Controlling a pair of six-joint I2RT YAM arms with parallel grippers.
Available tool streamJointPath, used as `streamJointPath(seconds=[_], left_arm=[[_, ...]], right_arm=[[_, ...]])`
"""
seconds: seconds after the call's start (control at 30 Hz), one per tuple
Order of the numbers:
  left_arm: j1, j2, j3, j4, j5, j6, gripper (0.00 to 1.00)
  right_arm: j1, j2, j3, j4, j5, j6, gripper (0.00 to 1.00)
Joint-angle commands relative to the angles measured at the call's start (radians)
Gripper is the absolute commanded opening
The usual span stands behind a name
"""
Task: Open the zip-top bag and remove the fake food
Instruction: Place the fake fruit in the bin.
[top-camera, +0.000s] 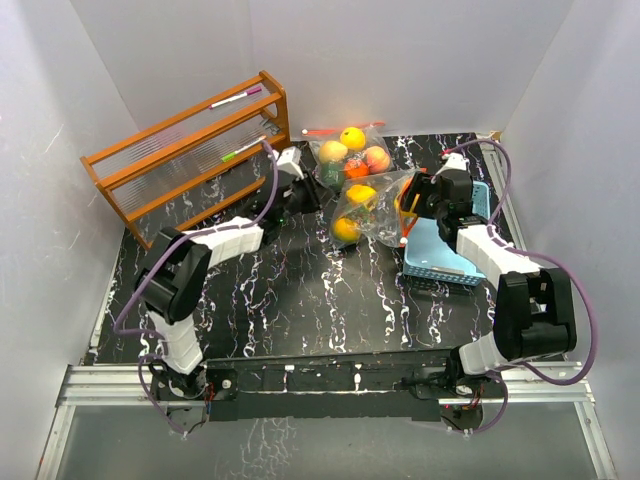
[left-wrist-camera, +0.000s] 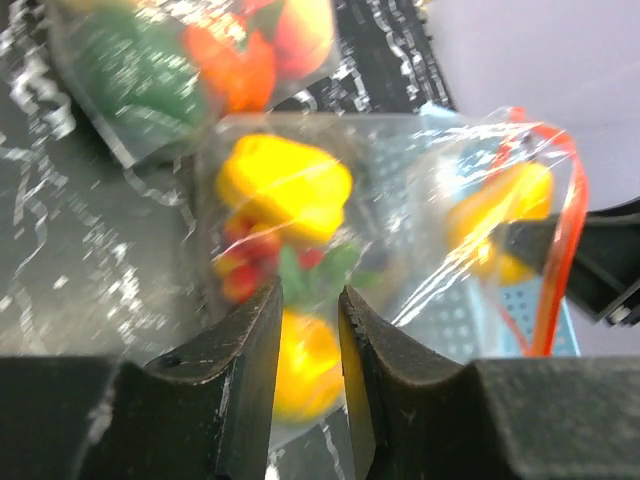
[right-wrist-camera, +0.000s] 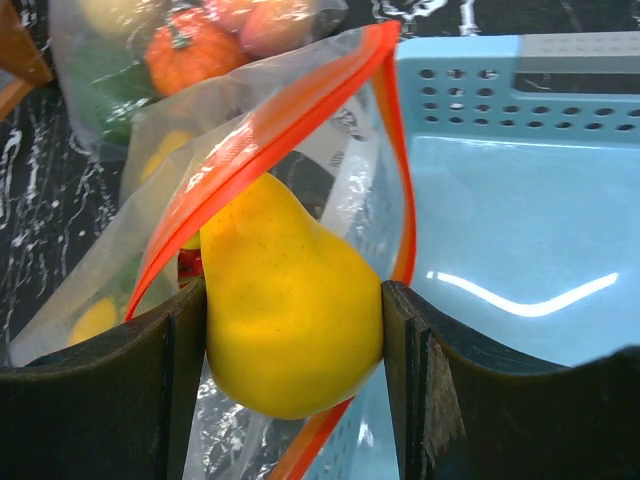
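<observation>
Right pincer around yellow pear

The table is showing black, streaked with white marble veins. The rack is glowing orange-brown, carrying a pink-tipped pen and a green-tipped pen. The basket is showing pale blue, dotted with rows of small holes. The bag is lying clear, its zip running orange-red. The pear is shining yellow with faint speckles. A pumpkin is showing orange. The fingers are looking black, the cables are trailing purple, and the walls are standing white.
</observation>
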Motion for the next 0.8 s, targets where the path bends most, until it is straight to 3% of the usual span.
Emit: streamJointPath(seconds=[0.0,0.3,0.5,0.77], left_arm=[[-0.052,0.075,0.165,-0.040,0.019,0.023,0.29],[-0.091,0.324,0.384,-0.116,0.052,-0.011,0.30],[-0.091,0.389,0.363,-0.095,0.078,-0.038,0.30],[-0.091,0.357,0.242,-0.070,0.054,-0.036,0.29]], right_arm=[[0.056,0.001,0.067,0.045,-0.032,0.011,0.18],[0.137,0.020,0.096,0.023,-0.027,0.009,0.18],[0.154,0.000,0.101,0.011,-0.035,-0.002,0.18],[0.161,-0.049,0.107,-0.018,-0.003,-0.033,0.18]])
